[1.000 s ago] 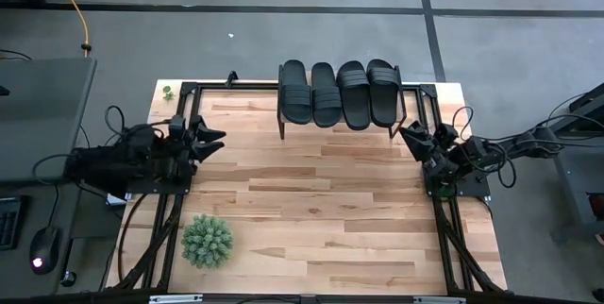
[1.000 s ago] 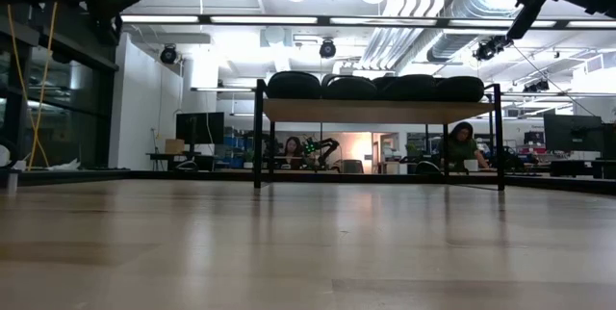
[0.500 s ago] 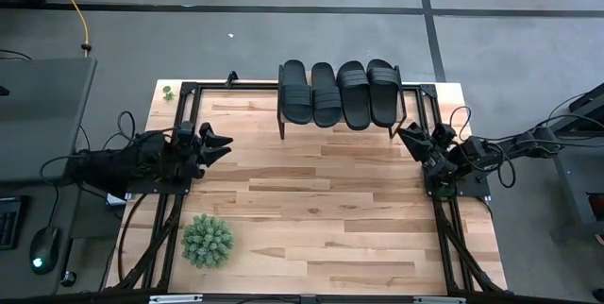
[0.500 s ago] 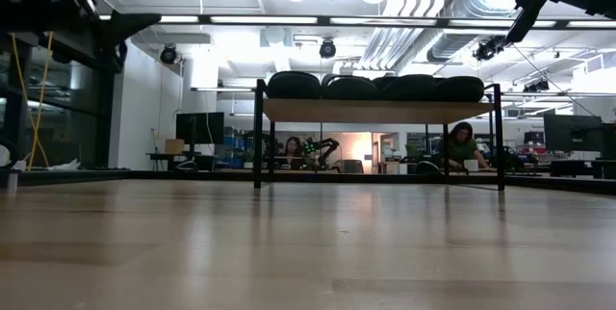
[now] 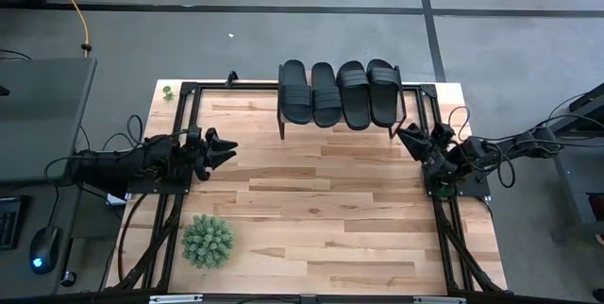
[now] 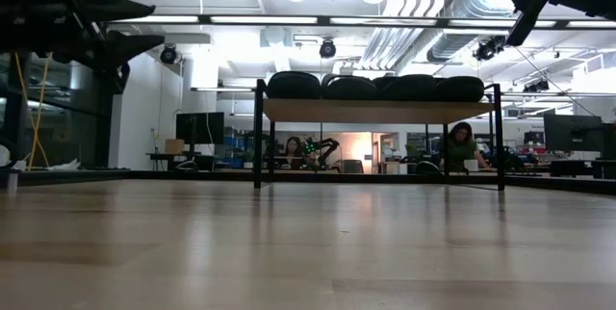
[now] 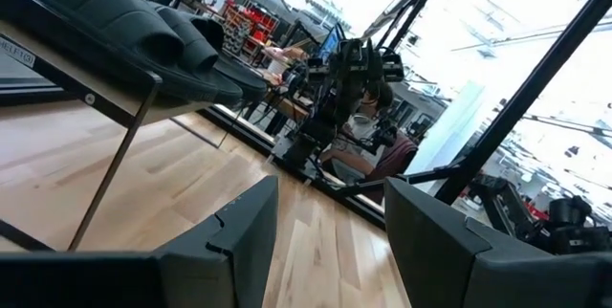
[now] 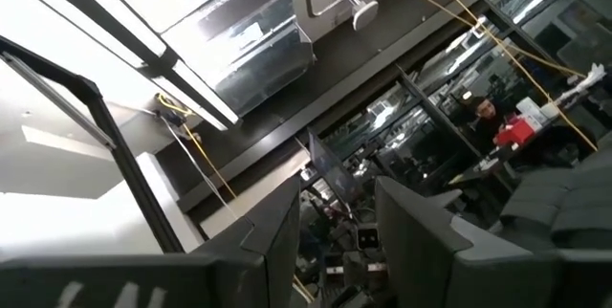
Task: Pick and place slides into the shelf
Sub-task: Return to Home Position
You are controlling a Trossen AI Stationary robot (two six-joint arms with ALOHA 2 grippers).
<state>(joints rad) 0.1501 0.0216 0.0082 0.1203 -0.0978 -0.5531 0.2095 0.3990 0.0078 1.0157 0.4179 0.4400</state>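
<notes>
Several matching black slides (image 5: 340, 92) lie side by side on the shelf (image 6: 377, 110), a low rack with a light wood top and thin black legs at the table's far edge; in the low view the slides (image 6: 375, 87) show as a dark row along the plank. My left gripper (image 5: 226, 149) is open above the table's left side, fingers pointing right, holding nothing. My right gripper (image 5: 404, 135) is open at the table's right side, just right of the shelf's right legs, pointing up and away. In the left wrist view the slides (image 7: 134, 31) and shelf lie ahead.
A green spiky plant ball (image 5: 207, 240) sits on the table's near left part. A black metal frame (image 5: 184, 106) runs along the table's left, right and far edges. Bare wooden tabletop (image 5: 321, 210) stretches in front of the shelf. People sit at desks in the room beyond.
My left gripper has moved toward the table's right and slightly toward its near edge, the arm stretching out over the table; in the low view it has come down a little. The right arm has kept still.
</notes>
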